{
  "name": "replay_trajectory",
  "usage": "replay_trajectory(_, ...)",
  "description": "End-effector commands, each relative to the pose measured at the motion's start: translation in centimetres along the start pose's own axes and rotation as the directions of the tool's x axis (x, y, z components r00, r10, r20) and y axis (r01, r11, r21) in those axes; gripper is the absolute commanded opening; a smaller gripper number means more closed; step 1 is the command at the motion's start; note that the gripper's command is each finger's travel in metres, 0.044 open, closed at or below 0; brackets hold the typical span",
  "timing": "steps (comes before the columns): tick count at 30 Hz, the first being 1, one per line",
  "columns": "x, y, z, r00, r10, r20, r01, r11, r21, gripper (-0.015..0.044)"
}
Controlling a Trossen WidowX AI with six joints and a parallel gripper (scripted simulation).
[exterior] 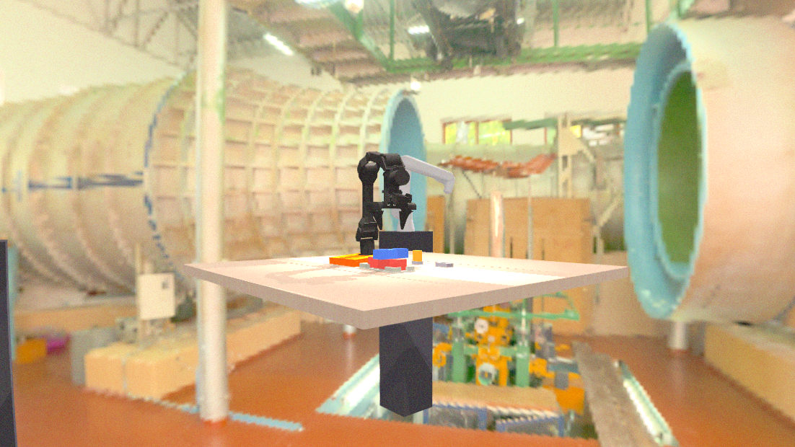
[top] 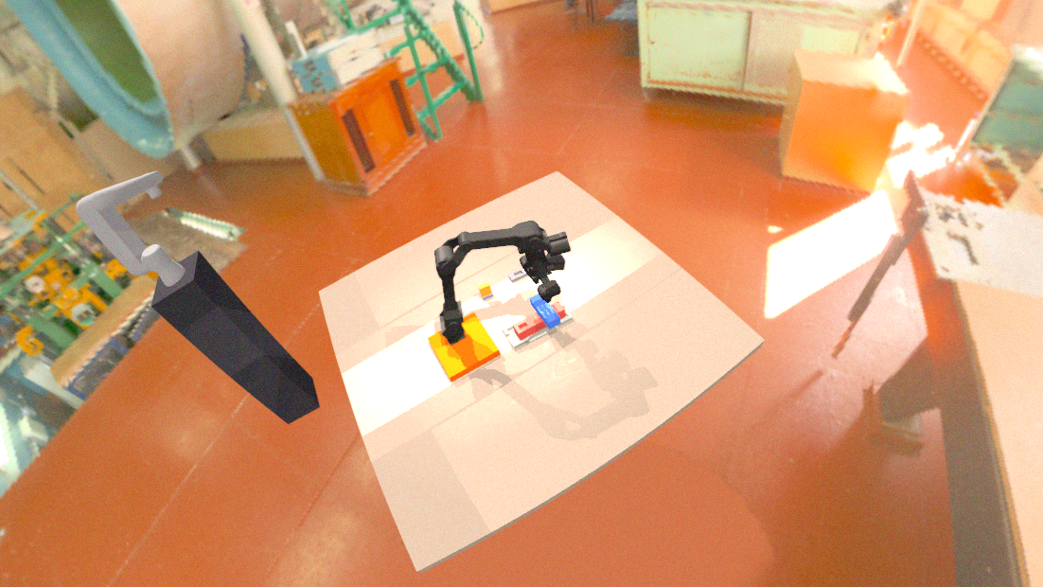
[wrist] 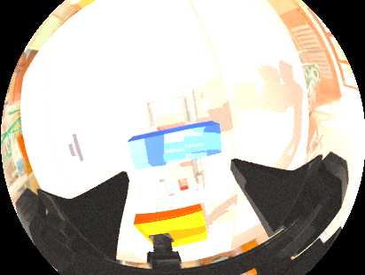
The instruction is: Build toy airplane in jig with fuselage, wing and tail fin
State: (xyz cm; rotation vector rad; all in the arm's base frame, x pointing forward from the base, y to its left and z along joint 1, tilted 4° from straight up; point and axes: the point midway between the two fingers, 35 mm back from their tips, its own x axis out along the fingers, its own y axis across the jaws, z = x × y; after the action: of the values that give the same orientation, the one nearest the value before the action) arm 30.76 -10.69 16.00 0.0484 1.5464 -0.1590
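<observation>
The red fuselage (top: 528, 328) (exterior: 389, 263) lies in the pale cradle (top: 511, 339) (exterior: 392, 269) and looks flat. The blue wing (top: 544, 311) (exterior: 389, 254) (wrist: 177, 145) lies crosswise on top of the fuselage and looks level; its tab and socket are hidden beneath it. The socket near the fuselage's tail shows bare. The small orange-yellow tail fin (top: 485, 290) (exterior: 417, 255) stands upright in a grey holder, apart from the fuselage. My gripper (exterior: 392, 228) (wrist: 179, 172) is open and empty, above the wing and not touching it.
A low grey holder (top: 518, 275) (exterior: 444, 264) (wrist: 77, 147) stands on the table (top: 467, 467) beyond the tail fin. The orange and yellow base slab (top: 473, 357) (exterior: 347, 259) (wrist: 190, 226) lies under the arm's base, near the tail end of the cradle.
</observation>
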Motion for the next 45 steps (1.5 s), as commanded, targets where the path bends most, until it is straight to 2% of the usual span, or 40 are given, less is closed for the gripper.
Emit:
replay_trajectory(1, 0.0, 0.0, 0.0, 1.000, -0.002, -0.003, 0.002, 1.000, -0.027, 0.0440)
replay_trajectory(3, 0.0, 1.0, -0.1, 1.000, -0.001, -0.003, 0.000, 1.000, -0.027, 0.0440)
replay_trajectory(10, -0.2, 11.0, -3.3, 1.000, 0.014, -0.005, -0.014, 1.000, -0.027, 0.0440)
replay_trajectory(21, 0.3, 21.6, -13.7, 1.000, 0.017, -0.015, -0.018, 0.999, -0.028, 0.0440)
replay_trajectory(26, 0.6, 22.4, -15.3, 1.000, 0.016, -0.016, -0.016, 0.999, -0.028, 0.0440)
replay_trajectory(32, 6.0, 22.4, -15.4, 1.000, 0.016, -0.016, -0.016, 0.999, -0.028, 0.0440)
replay_trajectory(45, 7.9, 22.5, -15.4, 1.000, 0.016, -0.016, -0.016, 0.999, -0.028, 0.0440)
